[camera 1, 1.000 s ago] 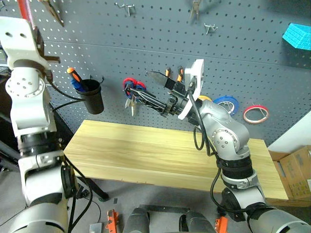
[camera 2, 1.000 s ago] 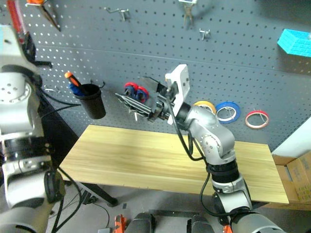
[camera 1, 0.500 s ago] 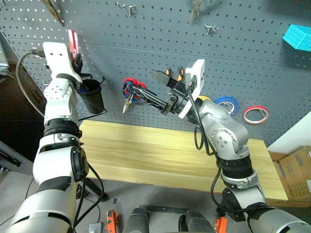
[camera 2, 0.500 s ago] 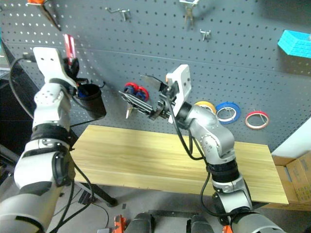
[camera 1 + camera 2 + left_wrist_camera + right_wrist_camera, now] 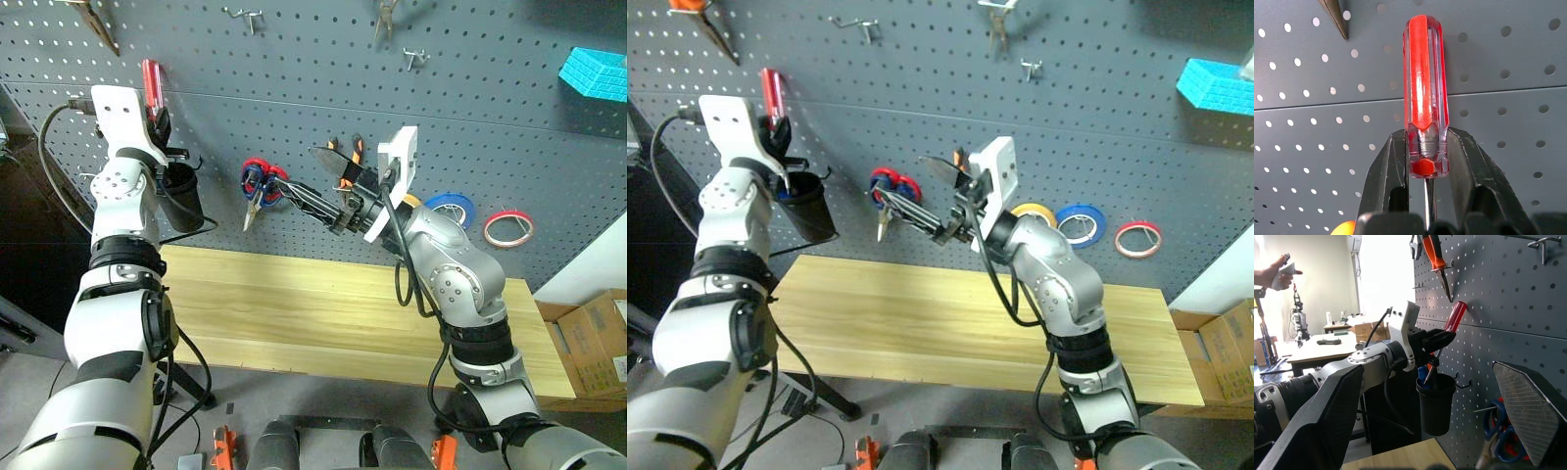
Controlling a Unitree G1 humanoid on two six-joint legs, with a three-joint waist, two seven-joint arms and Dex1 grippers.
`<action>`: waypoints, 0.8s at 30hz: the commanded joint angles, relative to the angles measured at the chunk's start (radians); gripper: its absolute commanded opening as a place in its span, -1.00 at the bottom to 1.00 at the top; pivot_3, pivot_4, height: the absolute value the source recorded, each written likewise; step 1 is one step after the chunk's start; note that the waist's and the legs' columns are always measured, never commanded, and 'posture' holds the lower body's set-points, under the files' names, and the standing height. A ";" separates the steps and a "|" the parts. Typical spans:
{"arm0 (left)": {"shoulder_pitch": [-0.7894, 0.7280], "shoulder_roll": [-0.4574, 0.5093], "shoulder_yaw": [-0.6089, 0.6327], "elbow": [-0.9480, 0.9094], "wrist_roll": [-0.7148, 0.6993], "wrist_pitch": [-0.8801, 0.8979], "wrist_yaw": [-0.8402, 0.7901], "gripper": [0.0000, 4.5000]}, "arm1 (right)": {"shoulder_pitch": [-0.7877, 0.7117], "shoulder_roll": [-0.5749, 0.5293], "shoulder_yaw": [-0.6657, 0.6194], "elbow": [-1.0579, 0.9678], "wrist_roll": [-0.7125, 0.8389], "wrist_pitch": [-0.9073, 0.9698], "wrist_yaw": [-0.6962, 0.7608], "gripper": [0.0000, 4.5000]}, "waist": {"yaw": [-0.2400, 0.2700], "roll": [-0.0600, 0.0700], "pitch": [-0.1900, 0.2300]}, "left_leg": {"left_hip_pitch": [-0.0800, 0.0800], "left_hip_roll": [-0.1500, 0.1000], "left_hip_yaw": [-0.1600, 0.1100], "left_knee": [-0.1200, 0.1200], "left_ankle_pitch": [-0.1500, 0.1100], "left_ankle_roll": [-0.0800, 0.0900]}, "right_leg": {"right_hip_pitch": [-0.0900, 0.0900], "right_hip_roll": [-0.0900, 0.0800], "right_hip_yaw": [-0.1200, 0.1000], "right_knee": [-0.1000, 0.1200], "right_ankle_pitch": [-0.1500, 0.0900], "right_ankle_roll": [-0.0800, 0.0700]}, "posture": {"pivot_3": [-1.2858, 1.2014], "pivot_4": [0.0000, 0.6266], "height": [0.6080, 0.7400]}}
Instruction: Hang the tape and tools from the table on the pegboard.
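Gripping the red-handled screwdriver (image 5: pixel 1425 117), left pincer (image 5: pixel 1427 166); right pincer (image 5: pixel 315 174) wide open.

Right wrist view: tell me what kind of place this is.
Probably a workshop or robotics lab: a dark grey perforated pegboard hung with orange-handled pliers, a black holder cup, and work tables behind.

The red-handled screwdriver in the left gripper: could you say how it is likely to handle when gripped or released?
The screwdriver looks rigid. Its glossy, clear handle may slip between the left gripper's fingers. Being round, it would probably roll if laid down.
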 commanded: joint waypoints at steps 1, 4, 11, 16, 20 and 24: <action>-0.021 0.008 -0.002 -0.031 -0.010 -0.032 0.014 -0.67 | -0.008 -0.006 -0.009 -0.037 0.006 -0.008 -0.007 1.00 | 0.000 0.000 0.000 | 0.000 0.000 0.000 0.000 0.000 0.000 | 0.000 0.000 0.000 0.000 0.000 0.000 | 0.13 -0.84 1.00; -0.005 0.000 -0.004 -0.047 -0.009 -0.033 0.022 -0.67 | -0.006 -0.008 -0.008 -0.041 0.006 -0.006 -0.010 1.00 | 0.000 0.000 0.000 | 0.000 0.000 0.000 0.000 0.000 0.000 | 0.000 0.000 0.000 0.000 0.000 0.000 | 0.13 -0.84 1.00; 0.027 -0.009 -0.007 -0.071 -0.013 -0.025 0.047 0.33 | -0.006 -0.015 -0.007 -0.040 0.003 -0.007 -0.012 1.00 | -0.001 0.000 0.000 | 0.000 0.000 0.000 0.000 0.000 0.000 | 0.000 0.000 0.000 0.000 0.000 0.000 | 0.13 -0.81 1.00; 0.095 -0.032 0.002 -0.154 -0.033 0.007 0.069 0.98 | 0.001 -0.021 -0.007 -0.045 0.003 -0.003 -0.017 1.00 | -0.003 0.001 0.000 | 0.001 0.000 0.000 0.000 0.000 0.000 | 0.000 0.000 0.000 0.000 0.000 0.000 | 0.13 -0.79 1.00; 0.143 -0.047 0.004 -0.243 -0.052 0.050 0.078 0.98 | 0.002 -0.025 -0.006 -0.046 0.005 -0.002 -0.018 1.00 | -0.004 0.001 0.000 | 0.001 0.000 0.000 0.000 0.000 0.000 | 0.001 0.000 0.000 0.000 0.000 0.000 | 0.13 -0.79 1.00; 0.209 -0.065 0.013 -0.409 -0.090 0.142 0.073 0.98 | 0.002 -0.032 -0.004 -0.052 0.006 0.001 -0.014 1.00 | -0.006 0.001 0.000 | 0.001 0.000 0.000 0.000 0.000 0.000 | 0.001 0.000 0.001 0.000 0.000 0.000 | 0.12 -0.79 1.00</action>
